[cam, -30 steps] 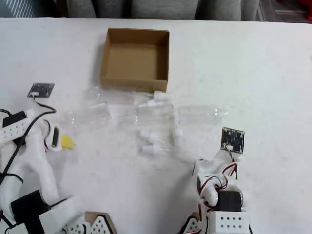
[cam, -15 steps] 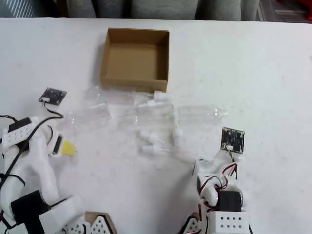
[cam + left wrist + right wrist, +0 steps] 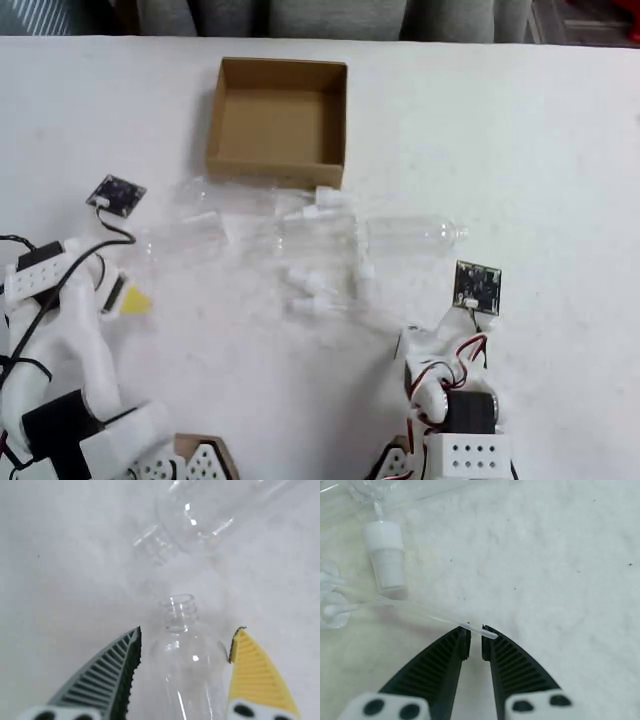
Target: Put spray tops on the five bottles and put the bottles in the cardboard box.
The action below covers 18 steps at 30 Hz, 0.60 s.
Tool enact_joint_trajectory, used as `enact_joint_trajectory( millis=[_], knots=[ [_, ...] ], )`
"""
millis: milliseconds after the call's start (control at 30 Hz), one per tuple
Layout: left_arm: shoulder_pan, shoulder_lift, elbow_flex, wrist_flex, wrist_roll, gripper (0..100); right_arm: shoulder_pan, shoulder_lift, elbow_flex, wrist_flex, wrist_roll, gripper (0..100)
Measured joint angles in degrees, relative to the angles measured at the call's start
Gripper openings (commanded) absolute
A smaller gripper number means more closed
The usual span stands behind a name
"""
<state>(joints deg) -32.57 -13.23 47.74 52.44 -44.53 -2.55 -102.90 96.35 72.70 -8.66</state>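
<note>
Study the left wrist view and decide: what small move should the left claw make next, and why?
Probably close the left claw on the capless bottle. The claw is open and the bottle sits centred in its gap, neck pointing away, with a finger on either side of it.

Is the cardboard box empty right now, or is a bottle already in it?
Empty. In the high view the cardboard box shows a bare brown floor; the clear bottles lie outside it on the table.
</note>
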Motion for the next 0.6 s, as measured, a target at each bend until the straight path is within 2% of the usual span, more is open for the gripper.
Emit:
enact_joint_trajectory(
  millis=[133,300,333,400,600],
  knots=[
    [0.00,0.00,0.00,0.00,-0.79,26,0.00,0.00,0.00,0.00,0.00,1.5],
    [0.00,0.00,0.00,0.00,-0.79,3,0.00,0.00,0.00,0.00,0.00,1.5],
    [0.18,0.00,0.00,0.00,-0.79,1,0.00,0.00,0.00,0.00,0.00,1.5],
    [0.26,0.00,0.00,-0.18,-0.97,4,0.00,0.00,0.00,0.00,0.00,1.5],
    [0.00,0.00,0.00,1.67,-0.88,2,0.00,0.00,0.00,0.00,0.00,1.5]
  ],
)
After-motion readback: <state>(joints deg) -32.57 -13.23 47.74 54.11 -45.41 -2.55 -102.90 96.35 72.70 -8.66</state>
